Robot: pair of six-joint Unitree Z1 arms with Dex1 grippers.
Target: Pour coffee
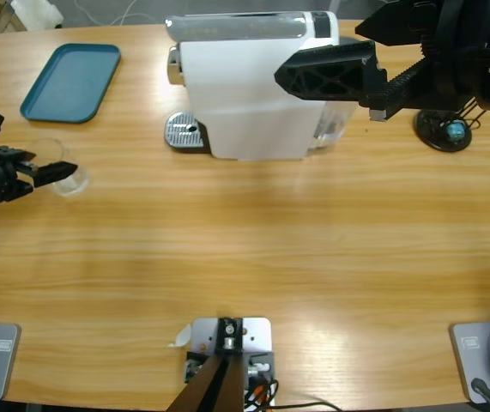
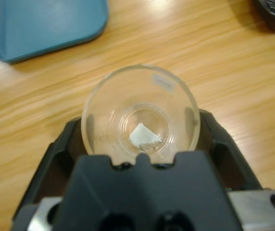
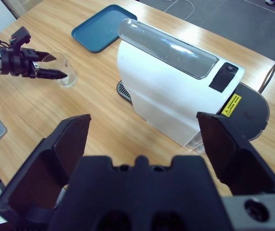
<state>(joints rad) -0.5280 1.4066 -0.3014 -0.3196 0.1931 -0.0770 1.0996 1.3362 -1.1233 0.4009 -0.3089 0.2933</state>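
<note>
Early stage, by my read: left end effector (image 2: pixel 139 159) pinches a clear glass cup (image 2: pixel 140 113) just above the bench (image 1: pixel 253 249), well apart from the white coffee machine (image 1: pixel 253 86). Left wrist view shows the cup dry, only a pale scrap at the bottom; no coffee visible anywhere, so brewing and pouring remain. Right end effector (image 3: pixel 144 144) hangs spread wide above the machine, gripping nothing. Only the right wrist view shows the machine's warning label; the high and right wrist views both show its drip grate (image 1: pixel 184 131) bare. Teal tray (image 1: pixel 71 81) lies farthest.
</note>
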